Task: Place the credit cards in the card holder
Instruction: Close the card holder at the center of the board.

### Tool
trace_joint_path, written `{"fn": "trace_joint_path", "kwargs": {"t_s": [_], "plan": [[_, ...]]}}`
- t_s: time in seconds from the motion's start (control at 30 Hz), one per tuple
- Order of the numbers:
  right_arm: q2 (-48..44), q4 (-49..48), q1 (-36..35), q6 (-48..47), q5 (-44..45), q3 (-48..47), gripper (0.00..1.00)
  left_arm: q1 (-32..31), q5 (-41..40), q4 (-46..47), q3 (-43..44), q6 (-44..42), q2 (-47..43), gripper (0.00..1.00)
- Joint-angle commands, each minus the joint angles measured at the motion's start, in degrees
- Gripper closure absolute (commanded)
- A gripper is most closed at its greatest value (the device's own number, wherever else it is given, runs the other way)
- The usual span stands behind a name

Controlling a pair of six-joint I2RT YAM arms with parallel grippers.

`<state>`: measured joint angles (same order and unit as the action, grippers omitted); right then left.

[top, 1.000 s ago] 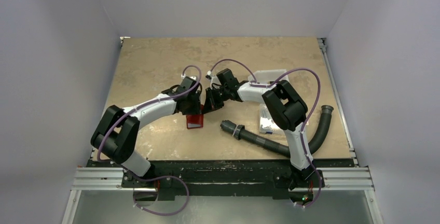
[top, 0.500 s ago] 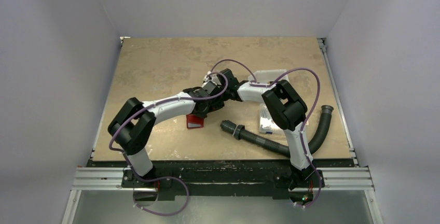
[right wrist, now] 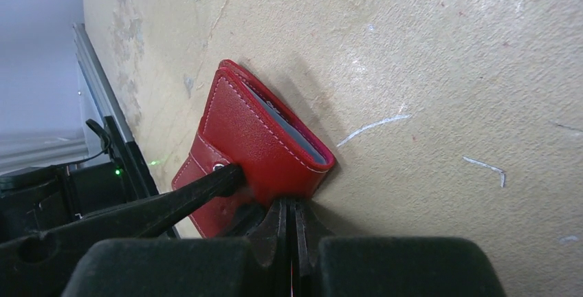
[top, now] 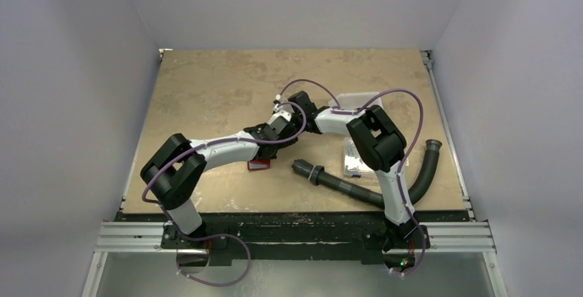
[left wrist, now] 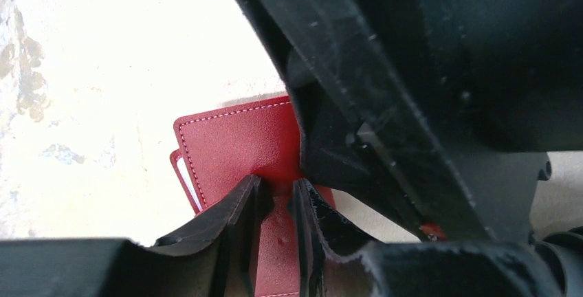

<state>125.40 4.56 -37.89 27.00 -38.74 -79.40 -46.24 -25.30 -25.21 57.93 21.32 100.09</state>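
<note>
The red card holder (right wrist: 254,132) lies folded on the table, mostly hidden under my left arm in the top view (top: 259,166). Blue-grey credit cards (right wrist: 287,130) show as a thin edge inside its fold, and as a white sliver (left wrist: 187,183) in the left wrist view. My left gripper (left wrist: 275,183) stands over the holder's red closing tab (left wrist: 278,242), jaws a narrow gap apart with the tab showing between them. One left finger (right wrist: 206,183) lies by the tab's snap. My right gripper (right wrist: 289,204) is shut, tips pressed against the holder's folded edge.
A black corrugated hose (top: 357,185) curves across the near right of the table. A clear box (top: 354,156) sits beside my right arm, and a white tray (top: 357,97) lies behind it. Both wrists crowd together mid-table.
My left arm has swung right and stretched over the card holder, up against the right gripper, and its jaws have narrowed. The right arm has stayed still.
</note>
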Motion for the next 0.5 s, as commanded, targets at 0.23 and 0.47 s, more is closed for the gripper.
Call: {"fn": "trace_joint_path", "kwargs": {"t_s": [0.23,0.47], "plan": [[5.49,3.80,-5.52,-3.04,8.01,-1.78,1.00,5.38,22.08,4.77,3.78,11.73,-7.54,0.57],[1.58,10.51,-5.26,-4.17,8.71,-8.98,0.91,13.61,26.06,-3.04,11.41,8.31,-20.43,0.49]]}}
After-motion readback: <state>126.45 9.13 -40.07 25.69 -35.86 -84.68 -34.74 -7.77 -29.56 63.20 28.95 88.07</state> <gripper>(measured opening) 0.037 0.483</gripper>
